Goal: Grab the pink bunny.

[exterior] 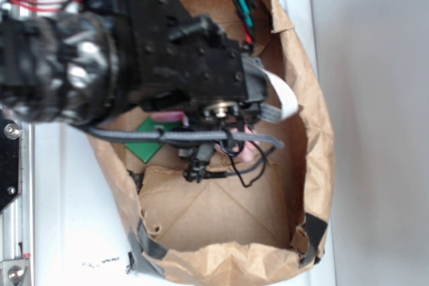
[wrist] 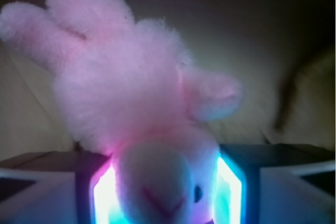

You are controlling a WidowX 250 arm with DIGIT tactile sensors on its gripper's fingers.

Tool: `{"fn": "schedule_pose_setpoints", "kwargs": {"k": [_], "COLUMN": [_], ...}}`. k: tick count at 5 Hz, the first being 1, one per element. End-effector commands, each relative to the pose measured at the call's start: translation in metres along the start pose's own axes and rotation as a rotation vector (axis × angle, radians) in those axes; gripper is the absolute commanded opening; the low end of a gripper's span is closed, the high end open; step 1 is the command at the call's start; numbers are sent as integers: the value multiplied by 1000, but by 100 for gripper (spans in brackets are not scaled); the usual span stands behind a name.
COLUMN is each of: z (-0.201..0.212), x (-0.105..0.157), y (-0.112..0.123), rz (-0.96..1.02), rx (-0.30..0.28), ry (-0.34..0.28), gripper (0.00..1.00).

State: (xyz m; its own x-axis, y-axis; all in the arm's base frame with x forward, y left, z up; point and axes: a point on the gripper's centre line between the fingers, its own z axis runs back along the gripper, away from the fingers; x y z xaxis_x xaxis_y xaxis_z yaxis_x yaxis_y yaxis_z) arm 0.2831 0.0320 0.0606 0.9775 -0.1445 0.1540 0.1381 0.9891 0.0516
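1. Exterior view: the gripper (exterior: 224, 140) reaches down into the open brown paper bag (exterior: 305, 105), the arm's black body hiding most of it. The fingers cannot be made out here. Only slivers of the pink bunny (exterior: 245, 149) show, right under and beside the gripper tip. A green block (exterior: 149, 141) lies on the bag floor just to the arm's near side, close to the bunny.

2. Wrist view: the gripper (wrist: 165, 192) has its two lit fingers (wrist: 102, 192) pressed against either side of the pink bunny's (wrist: 131, 98) head, clamped on it. The muzzle sits between them, facing the camera.

3. Judgement: the hold is on the head only, so lift slowly and straight up, clear of the bag walls.

4. The bunny's long axis runs away from the gripper, legs pointing to the far end, angled slightly left.
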Motion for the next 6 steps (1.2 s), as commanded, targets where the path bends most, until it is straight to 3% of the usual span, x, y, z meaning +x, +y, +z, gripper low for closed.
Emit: {"fn": "schedule_pose_setpoints", "kwargs": {"k": [1, 2, 6], "z": [62, 87, 132], "x": [3, 2, 13], "y": [15, 17, -6], "rz": [170, 169, 157], "rx": [92, 39, 20], "ry": [-10, -35, -157], "gripper": [0, 0, 0]}}
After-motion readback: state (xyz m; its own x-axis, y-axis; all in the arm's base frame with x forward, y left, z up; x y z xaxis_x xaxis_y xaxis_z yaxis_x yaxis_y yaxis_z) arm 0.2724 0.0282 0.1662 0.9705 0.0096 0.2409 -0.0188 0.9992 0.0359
